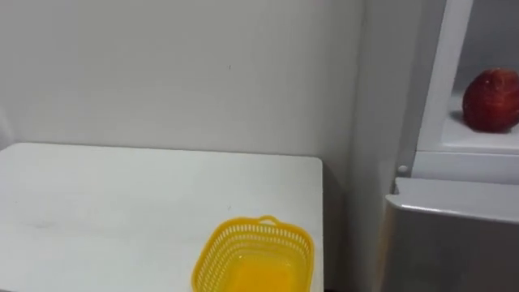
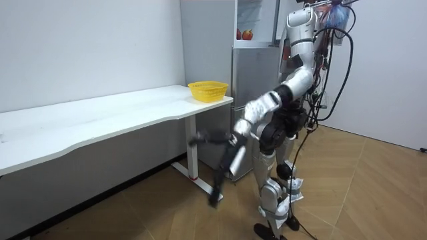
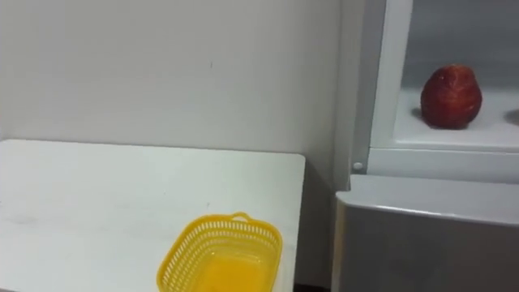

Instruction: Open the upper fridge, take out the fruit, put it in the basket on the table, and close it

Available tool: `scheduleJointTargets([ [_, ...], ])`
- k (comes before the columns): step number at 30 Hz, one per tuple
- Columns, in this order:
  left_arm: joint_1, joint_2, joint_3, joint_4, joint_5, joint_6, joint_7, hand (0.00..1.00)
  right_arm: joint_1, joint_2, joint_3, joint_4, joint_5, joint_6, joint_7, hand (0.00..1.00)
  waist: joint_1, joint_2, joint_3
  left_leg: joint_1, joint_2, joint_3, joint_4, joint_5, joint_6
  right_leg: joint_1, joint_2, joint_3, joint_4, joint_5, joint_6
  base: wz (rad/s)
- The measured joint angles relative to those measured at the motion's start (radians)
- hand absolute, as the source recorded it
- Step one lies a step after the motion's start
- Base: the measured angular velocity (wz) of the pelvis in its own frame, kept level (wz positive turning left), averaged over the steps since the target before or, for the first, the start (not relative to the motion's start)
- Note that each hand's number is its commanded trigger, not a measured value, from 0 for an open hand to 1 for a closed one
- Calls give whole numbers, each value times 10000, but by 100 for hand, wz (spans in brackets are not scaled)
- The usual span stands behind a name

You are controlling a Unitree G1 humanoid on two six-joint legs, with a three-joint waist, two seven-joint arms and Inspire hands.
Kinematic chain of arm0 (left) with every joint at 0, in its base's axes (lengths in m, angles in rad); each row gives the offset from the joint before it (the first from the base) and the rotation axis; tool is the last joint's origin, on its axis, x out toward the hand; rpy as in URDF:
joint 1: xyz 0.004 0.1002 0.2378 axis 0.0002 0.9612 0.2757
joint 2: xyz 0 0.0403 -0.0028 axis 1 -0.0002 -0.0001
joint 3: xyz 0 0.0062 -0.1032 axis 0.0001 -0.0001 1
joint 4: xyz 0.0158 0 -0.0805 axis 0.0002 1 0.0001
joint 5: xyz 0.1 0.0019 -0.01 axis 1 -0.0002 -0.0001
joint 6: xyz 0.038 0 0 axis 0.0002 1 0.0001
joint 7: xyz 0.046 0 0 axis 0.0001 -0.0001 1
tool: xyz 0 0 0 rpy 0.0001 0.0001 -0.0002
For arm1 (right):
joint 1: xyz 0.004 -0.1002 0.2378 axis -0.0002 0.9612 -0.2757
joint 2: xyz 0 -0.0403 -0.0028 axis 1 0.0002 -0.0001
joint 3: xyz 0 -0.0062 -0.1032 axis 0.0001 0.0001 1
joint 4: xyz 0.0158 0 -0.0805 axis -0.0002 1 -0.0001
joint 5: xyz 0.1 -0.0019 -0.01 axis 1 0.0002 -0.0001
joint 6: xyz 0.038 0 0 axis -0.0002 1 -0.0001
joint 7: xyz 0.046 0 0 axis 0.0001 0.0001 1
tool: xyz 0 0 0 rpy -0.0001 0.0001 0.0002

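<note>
A red apple (image 1: 491,100) lies on the white shelf (image 1: 466,138) of the open upper fridge, at the right of both eye views. A yellow mesh basket (image 1: 254,258) stands empty on the near right corner of the white table (image 1: 122,203), just left of the fridge. In the room view I stand in front of the fridge (image 2: 252,73), facing it and the table end. My left arm hangs low towards the room view's left, and my left hand (image 2: 217,187) is a dark blur below table height, far from the apple.
The fridge's closed grey lower door (image 1: 454,243) sits under the open compartment. A bare white wall (image 1: 178,73) runs behind the table. A second red fruit (image 2: 239,34) shows beside the apple in the room view. Wooden floor spreads out behind me.
</note>
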Motion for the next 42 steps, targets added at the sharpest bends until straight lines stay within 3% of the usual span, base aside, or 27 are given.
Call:
scheduleJointTargets([
  [1,-1,-45,-278,524,-37,73,-3,0,2,5,10,-14,-127,2,22,0,-3,-59,-3,7,1,2,20,-3,2,36,4,0,-48,17,7,0],
  [3,-78,-250,-1412,2735,177,439,-378,0,-109,6,-2,10,-655,40,33,0,-35,-149,30,-27,12,13,36,-30,37,69,21,4,-132,101,31,-2],
  [5,-166,-506,-1618,3997,1100,685,-771,0,-118,53,-37,101,-957,77,88,0,-45,-121,21,27,32,102,-60,-84,68,75,49,103,-124,110,47,-14],
  [6,-196,-618,-1705,4718,2267,772,-1117,0,-121,131,-114,142,-1205,73,96,0,-45,-51,51,132,60,192,-119,-114,68,128,92,276,-134,128,47,-23],
  [7,-174,-623,-1878,5046,2981,817,-1263,0,-101,164,-114,156,-1298,70,113,0,-90,-9,37,156,70,196,-110,-143,67,173,104,283,-161,134,47,-17],
  [8,-132,-626,-2054,5560,4429,949,-1529,0,-75,207,-109,158,-1382,68,161,0,-159,73,-2,166,83,223,-109,-154,69,209,118,300,-215,158,52,-6],
  [9,-103,-632,-2206,5853,5909,1100,-1807,0,9,207,-111,162,-1470,77,224,0,-181,166,15,164,96,270,-117,-153,69,208,126,304,-254,197,50,-5],
  [10,-59,-644,-2296,5889,6642,1165,-1948,0,56,206,-111,164,-1506,77,239,0,-240,232,17,164,100,270,-118,-150,69,214,130,303,-251,212,47,-4],
  [12,100,-620,-3225,5855,9571,1355,-2438,0,110,206,-87,197,-1674,75,356,0,-546,373,62,164,98,255,-97,-145,70,272,142,306,-264,242,59,4],
  [13,92,-600,-3597,5817,10296,1431,-2552,0,43,207,-87,238,-1674,75,417,0,-691,351,40,163,92,231,-95,-145,71,272,142,306,-256,244,63,10],
  [15,-144,-464,-5085,5358,13221,1785,-2985,0,-294,234,232,509,-1658,69,585,0,-1301,401,69,118,94,228,-114,-106,59,217,137,266,-222,240,57,8],
  [17,-787,-385,-5769,5308,14466,1836,-3288,0,-560,240,431,746,-1651,64,624,0,-1645,335,56,128,91,254,-128,-55,35,212,138,324,-201,232,42,-5],
  [19,-1324,-355,-6042,5271,14674,1817,-3607,0,-803,252,449,910,-1628,86,649,0,-1852,158,26,156,87,361,-173,-4,21,173,136,461,-132,212,12,-21],
  [21,-1849,-353,-6267,5135,14623,1714,-4037,0,-939,281,534,919,-1624,103,714,0,-2015,-75,74,247,110,606,-174,46,17,167,161,698,-110,240,-14,-35],
  [23,-1901,-387,-6445,4893,14625,1728,-4390,0,-945,325,551,921,-1616,235,782,0,-2046,-240,71,371,129,790,-202,44,17,166,196,895,-131,242,-9,-32],
  [24,-1913,-411,-6579,4880,14626,1754,-4639,0,-942,345,553,922,-1610,309,827,0,-2054,-239,39,403,138,842,-239,41,19,162,233,1014,-180,279,15,-24],
  [30,-1823,-445,-6484,4923,14581,2004,-5264,0,-855,432,551,932,-1415,630,918,0,-2173,-147,29,526,165,850,-528,26,46,163,342,1265,-261,406,34,-6],
  [36,-1846,-481,-6445,5307,14477,2016,-5376,0,-927,426,513,886,-1408,643,952,0,-2204,42,67,635,196,868,-632,22,36,159,382,1307,-263,415,21,-1],
  [42,-1731,-469,-6083,5303,14469,2012,-5435,0,-953,425,506,795,-1230,639,936,0,-2176,-10,47,632,194,875,-632,23,34,160,382,1314,-279,398,4,0],
])
